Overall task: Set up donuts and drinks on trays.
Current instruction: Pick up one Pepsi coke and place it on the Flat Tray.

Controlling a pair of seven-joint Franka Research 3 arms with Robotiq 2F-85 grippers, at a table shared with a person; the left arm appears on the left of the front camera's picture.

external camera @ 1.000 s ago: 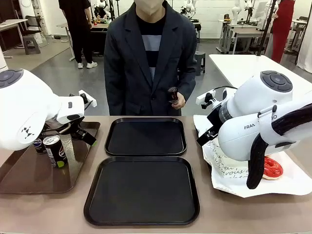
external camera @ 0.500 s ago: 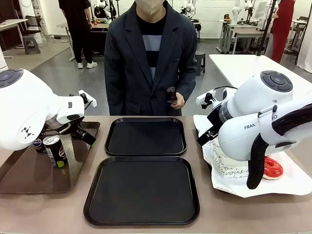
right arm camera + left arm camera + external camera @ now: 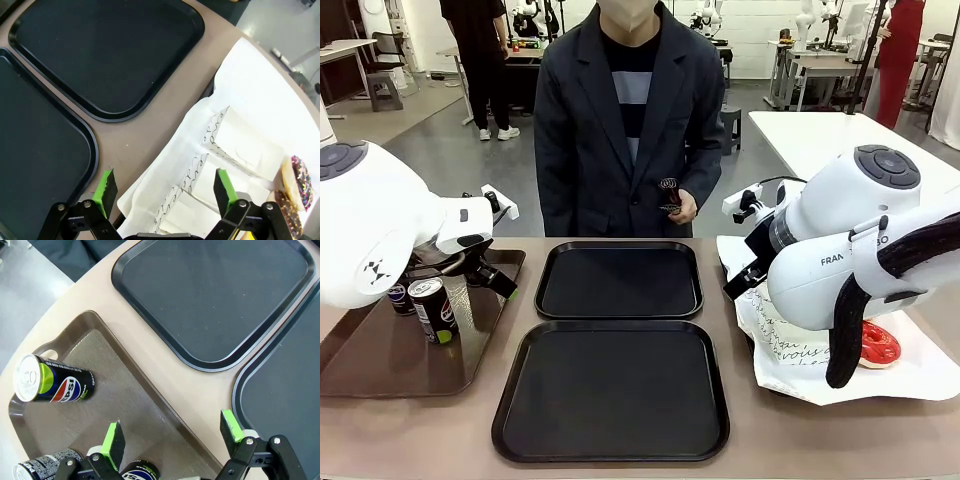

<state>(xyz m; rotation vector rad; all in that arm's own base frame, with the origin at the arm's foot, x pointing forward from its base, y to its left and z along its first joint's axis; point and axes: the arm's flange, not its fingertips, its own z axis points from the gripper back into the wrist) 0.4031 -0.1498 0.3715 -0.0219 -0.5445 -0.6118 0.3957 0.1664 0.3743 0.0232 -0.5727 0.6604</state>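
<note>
Two black trays lie empty mid-table, the far one [image 3: 618, 280] and the near one [image 3: 612, 392]. Drinks stand on a brown tray [image 3: 380, 355] at the left: one black can [image 3: 432, 310] in front, another [image 3: 398, 298] behind it. My left gripper [image 3: 172, 432] hovers open above that tray's right edge, with a green-marked can [image 3: 52, 385] to its left and two can tops [image 3: 140, 471] at the bottom edge. My right gripper [image 3: 165, 187] hangs open over white paper holders [image 3: 240, 145]. A sprinkled chocolate donut [image 3: 298, 182] lies at the right edge, and a red-glazed donut [image 3: 878, 345] peeks out behind the right arm.
A person in a dark jacket stands at the far side, one hand [image 3: 682, 205] holding a small dark object at waist height. White paper [image 3: 920, 375] covers the table's right part. Bare tabletop [image 3: 195, 385] separates the brown tray from the black trays.
The person's hand with the small dark object has shifted slightly. Both arms and all the cans stay where they were.
</note>
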